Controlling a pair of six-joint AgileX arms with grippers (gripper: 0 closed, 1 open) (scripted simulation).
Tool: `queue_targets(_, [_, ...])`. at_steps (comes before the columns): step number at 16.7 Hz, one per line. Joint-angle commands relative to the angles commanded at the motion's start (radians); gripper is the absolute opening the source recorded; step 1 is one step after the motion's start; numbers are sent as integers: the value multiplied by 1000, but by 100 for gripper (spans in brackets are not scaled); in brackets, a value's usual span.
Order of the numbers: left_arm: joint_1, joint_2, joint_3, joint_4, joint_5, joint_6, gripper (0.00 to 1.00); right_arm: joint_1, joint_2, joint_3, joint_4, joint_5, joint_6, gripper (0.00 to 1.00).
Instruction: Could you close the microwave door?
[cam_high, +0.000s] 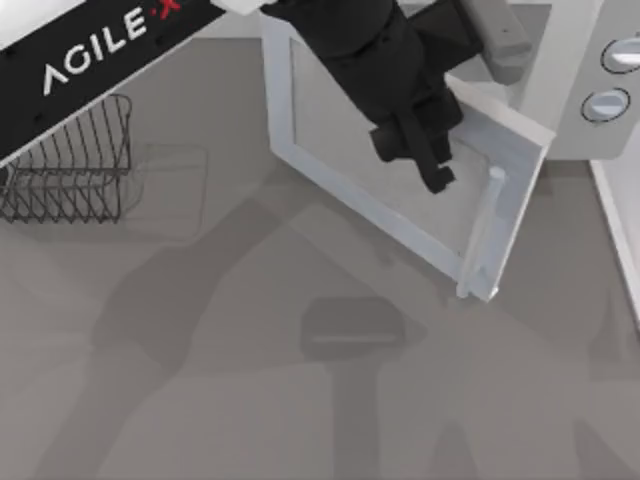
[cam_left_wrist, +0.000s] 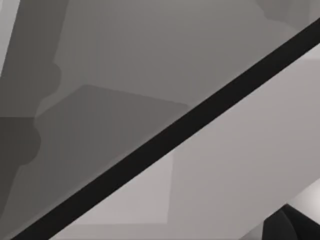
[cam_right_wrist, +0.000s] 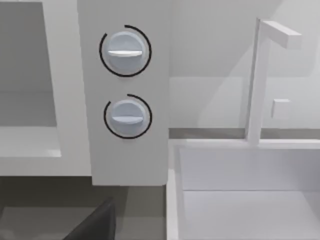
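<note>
Our left gripper (cam_high: 425, 160) hangs over the glass of the microwave door (cam_high: 400, 200), fingers pointing toward the bar handle (cam_high: 485, 235) just beyond them; whether the claw is apart or together we cannot tell. The door stands swung out from the microwave (cam_high: 580, 90), so we judge the arm is placed to push the panel shut. The arm reaches in from the far left. Well left of the claw sits a wire rack (cam_high: 75, 165). Past the door, two knobs (cam_right_wrist: 125, 50) face our right wrist camera, a sink basin (cam_right_wrist: 240, 190) beside them.

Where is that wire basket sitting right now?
In the top view, the wire basket sits on the table at its left edge, under the left arm's black link and well left of the open microwave door.
</note>
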Motion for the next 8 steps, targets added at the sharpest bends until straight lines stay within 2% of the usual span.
queue_targets(8, [-39,32,-18,-31,-19,-24,0,0,0,0,0,0,0,100])
